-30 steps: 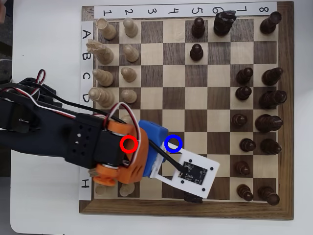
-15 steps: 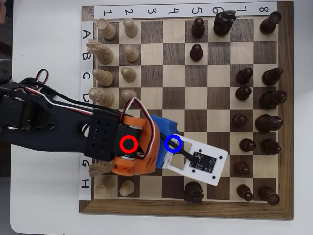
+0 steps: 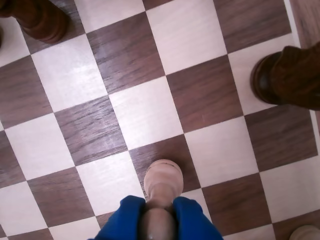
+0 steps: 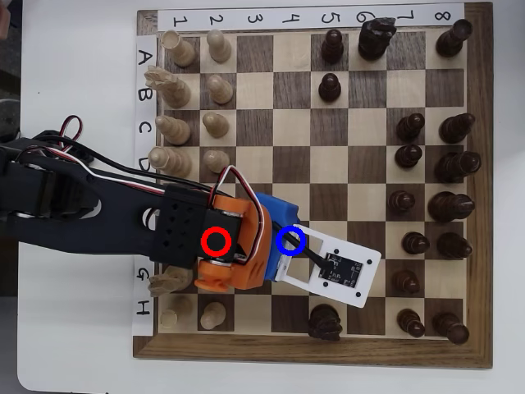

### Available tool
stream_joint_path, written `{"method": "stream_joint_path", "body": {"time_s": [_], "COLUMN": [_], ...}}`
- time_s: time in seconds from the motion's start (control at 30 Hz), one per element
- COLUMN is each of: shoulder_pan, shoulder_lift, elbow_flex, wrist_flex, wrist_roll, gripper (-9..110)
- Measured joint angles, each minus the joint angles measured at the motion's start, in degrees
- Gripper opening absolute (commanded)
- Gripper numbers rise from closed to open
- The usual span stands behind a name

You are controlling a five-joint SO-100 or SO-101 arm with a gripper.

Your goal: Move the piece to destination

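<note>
the blue gripper squeezes the pale pawn between its fingers. the pawn's bottom sits over a dark square in the wrist view.

Overhead view: one board; sixteen dark pieces, eight of them dark pawns; five pale pawns; six taller pale pieces; one red ring; one blue ring. Wrist view: one more pale pawn.
</note>
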Motion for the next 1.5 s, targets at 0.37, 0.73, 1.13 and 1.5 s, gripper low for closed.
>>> {"method": "stream_joint_path", "body": {"time_s": [0.37, 0.73, 1.13, 1.5], "shoulder_pan": [0.0, 0.3, 0.2, -1.5], "shoulder_lift": [-0.4, -0.4, -0.4, -0.4], "elbow_flex": [2.5, 4.7, 5.4, 5.4], "wrist_flex": [-3.3, -6.2, -6.2, -6.6], "wrist_roll": [0.0, 0.0, 0.0, 0.0], "gripper": [0, 9, 28, 25]}}
